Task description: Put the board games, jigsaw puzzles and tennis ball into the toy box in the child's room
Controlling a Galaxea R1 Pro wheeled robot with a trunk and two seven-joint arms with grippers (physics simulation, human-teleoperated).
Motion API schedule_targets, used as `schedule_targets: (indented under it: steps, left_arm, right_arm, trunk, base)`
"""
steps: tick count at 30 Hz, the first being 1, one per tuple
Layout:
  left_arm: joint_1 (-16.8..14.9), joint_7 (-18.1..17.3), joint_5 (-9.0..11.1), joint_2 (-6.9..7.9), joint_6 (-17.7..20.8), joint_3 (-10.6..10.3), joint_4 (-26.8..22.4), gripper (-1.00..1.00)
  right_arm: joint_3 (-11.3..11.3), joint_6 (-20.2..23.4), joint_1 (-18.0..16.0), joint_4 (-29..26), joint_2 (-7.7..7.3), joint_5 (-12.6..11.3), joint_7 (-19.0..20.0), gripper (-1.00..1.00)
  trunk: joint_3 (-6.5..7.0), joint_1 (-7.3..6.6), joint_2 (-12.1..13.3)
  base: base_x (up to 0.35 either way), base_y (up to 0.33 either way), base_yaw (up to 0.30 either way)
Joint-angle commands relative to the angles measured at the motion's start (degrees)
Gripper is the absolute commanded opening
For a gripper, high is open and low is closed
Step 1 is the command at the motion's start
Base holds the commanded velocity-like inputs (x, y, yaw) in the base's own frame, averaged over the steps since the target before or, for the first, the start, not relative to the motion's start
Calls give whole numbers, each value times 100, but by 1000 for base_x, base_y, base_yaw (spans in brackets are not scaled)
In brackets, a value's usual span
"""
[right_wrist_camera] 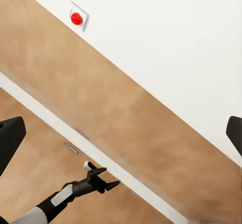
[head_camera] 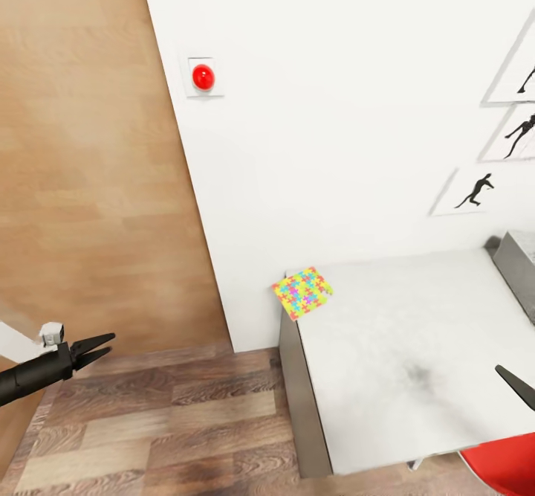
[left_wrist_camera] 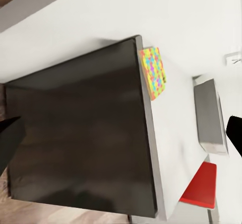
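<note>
One jigsaw puzzle [head_camera: 302, 292], a multicoloured square, lies on the far left corner of the white table [head_camera: 386, 362], partly over its edge. The left wrist view catches it too, jigsaw puzzle [left_wrist_camera: 154, 72]. A grey open box [left_wrist_camera: 209, 115], apparently the toy box, stands further along the table by the wall, cut by the head view's right edge [head_camera: 520, 262]. My left gripper [head_camera: 96, 349] hangs open and empty over the floor, left of the table. My right gripper [head_camera: 516, 388] hovers open above the table's right part. The board games, tennis ball and bed are out of view.
A white wall with a red button [head_camera: 203, 76] and framed figure pictures [head_camera: 475, 191] backs the table. Wood panelling [head_camera: 89, 184] stands to the left. A red chair [head_camera: 505, 470] sits at the table's near right corner. Wood-plank floor [head_camera: 163, 422] lies left of the table.
</note>
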Motion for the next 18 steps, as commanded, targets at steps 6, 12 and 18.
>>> schedule_targets:
  steps: [6,12,18]
  left_arm:
    - [-4,-21,5,2,27,-1,2,100]
    - [-4,-23,5,2,24,-4,2,100]
    - [-4,-28,-47,2,20,-6,2,100]
  right_arm:
    - [0,60,2,-3,-2,-28,7,100]
    - [-6,60,2,-3,-9,-34,10,100]
    - [-8,60,2,2,-11,-38,13,100]
  trunk:
    - [45,3,-9]
    - [98,3,-9]
    - [152,3,-9]
  base:
    - [-12,24,-173]
    - [20,2,-174]
    - [137,0,-174]
